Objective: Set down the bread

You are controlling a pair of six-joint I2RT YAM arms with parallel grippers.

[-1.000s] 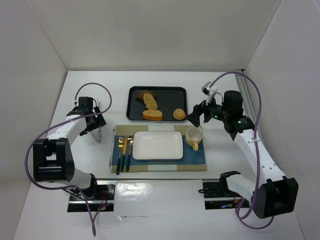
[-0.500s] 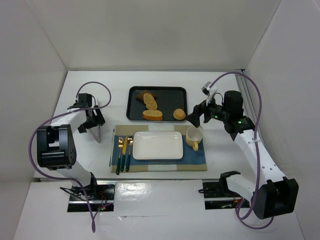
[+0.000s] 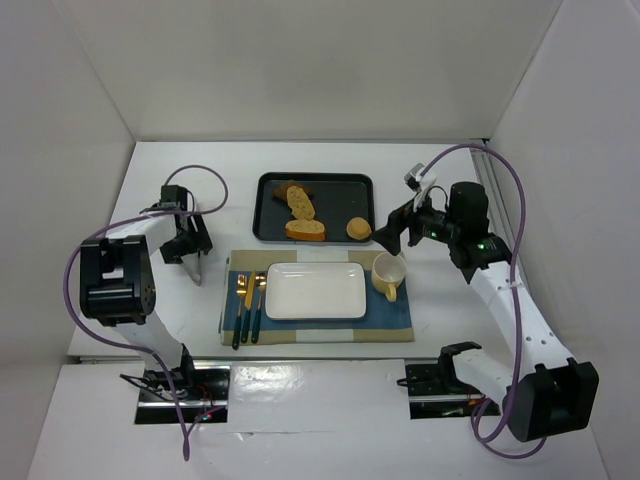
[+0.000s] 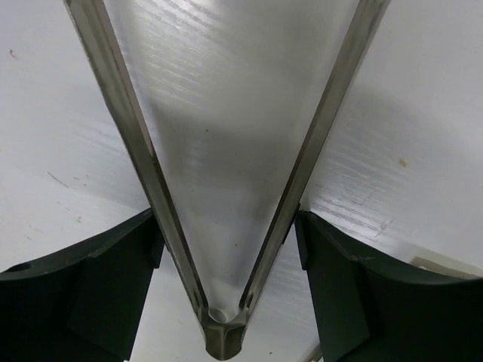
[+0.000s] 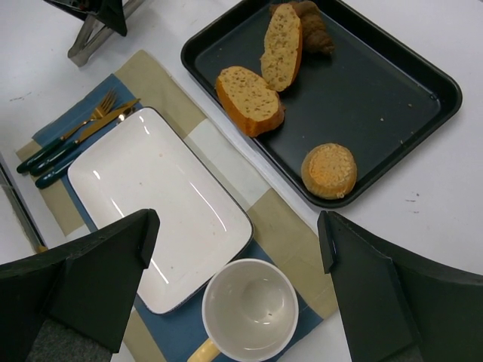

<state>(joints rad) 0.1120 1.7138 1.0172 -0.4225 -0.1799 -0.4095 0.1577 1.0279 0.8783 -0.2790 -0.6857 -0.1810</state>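
The bread point(image 3: 301, 203), a flat pale speckled oval slice, lies in the black tray point(image 3: 340, 183). It leans on a dark croissant-like piece point(image 3: 287, 188), and a thicker golden-orange loaf piece point(image 3: 305, 229) lies in front of it. It shows at the top of the right wrist view point(image 5: 282, 47). My right gripper point(image 3: 386, 238) point(image 5: 238, 241) is open and empty, held above the cup point(image 5: 250, 313) and the plate's corner. My left gripper point(image 3: 183, 249) point(image 4: 226, 249) is open and straddles the hinge end of metal tongs point(image 4: 226, 151), with its fingers close against the tong arms.
A white rectangular plate point(image 3: 316, 291) sits on a blue and tan placemat point(image 3: 395, 315), with a fork and knives point(image 3: 246, 300) to its left. The yellow-handled cup point(image 3: 388, 272) stands to the plate's right. A round bun point(image 3: 359, 229) lies in the tray's near right corner. The tongs point(image 3: 195, 265) lie left of the mat.
My left arm has swung its elbow inward and upward while its gripper stays at the tongs. My right gripper has stayed in place. The bread has not moved.
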